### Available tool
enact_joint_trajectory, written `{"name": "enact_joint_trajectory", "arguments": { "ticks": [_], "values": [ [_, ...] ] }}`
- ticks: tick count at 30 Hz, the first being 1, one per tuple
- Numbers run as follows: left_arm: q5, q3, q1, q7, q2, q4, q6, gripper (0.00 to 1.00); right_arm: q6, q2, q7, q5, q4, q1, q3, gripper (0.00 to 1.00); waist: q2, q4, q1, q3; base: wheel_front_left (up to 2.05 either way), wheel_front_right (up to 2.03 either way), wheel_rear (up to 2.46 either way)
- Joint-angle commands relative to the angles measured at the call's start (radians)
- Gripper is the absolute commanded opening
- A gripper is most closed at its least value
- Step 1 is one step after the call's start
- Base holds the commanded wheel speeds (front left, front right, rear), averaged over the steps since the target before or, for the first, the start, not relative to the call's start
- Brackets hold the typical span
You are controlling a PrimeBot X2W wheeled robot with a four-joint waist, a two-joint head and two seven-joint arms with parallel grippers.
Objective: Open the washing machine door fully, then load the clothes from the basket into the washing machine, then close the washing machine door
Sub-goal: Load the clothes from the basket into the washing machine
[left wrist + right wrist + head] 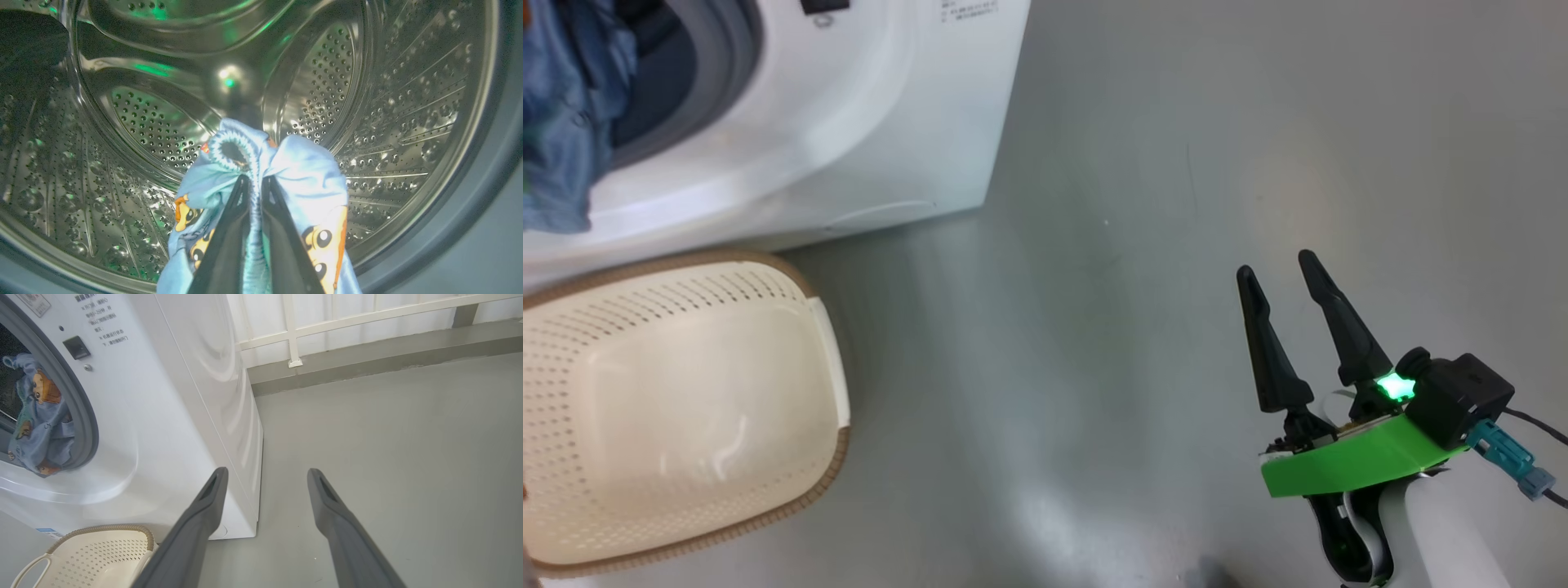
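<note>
Pinching the clothes [306,171] just inside the drum [143,122], my left gripper [255,179] could drop them with a tail hanging over the washing machine's [849,122] gasket [88,428] if I release now, fouling the door; my right gripper [1278,268] hangs spread, idle.

Glossy grey floor [1143,204], low grey kerb [367,355] along its edge, white railing [288,330] above.

Text on washing machine [171,416]: nothing legible.
Front panel, w/ few lines of small dark print [107,323] beside the opening, too small to read; pale sticker [34,303] at top & blue label [45,531] at bottom, both illegible.
</note>
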Motion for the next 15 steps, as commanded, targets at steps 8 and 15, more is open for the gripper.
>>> {"name": "enact_joint_trajectory", "arguments": {
  "ticks": [8, 15],
  "values": [
    [0.020, -0.010, -0.168, 0.081, 0.091, 0.073, 0.005, 0.00, 0.006, 0.000, -0.005, 0.037, -0.027, -0.019, 0.041, 1.00, -0.0001, -0.031, 0.0000, 0.117, 0.00, 0.00, 0.00],
    [0.028, -0.037, -0.295, 0.096, 0.110, 0.143, 0.005, 0.00, 0.006, 0.000, -0.005, 0.056, -0.029, -0.033, 0.060, 1.00, -0.0001, -0.040, 0.0000, 0.188, 0.00, 0.00, 0.00]
  ]
}}
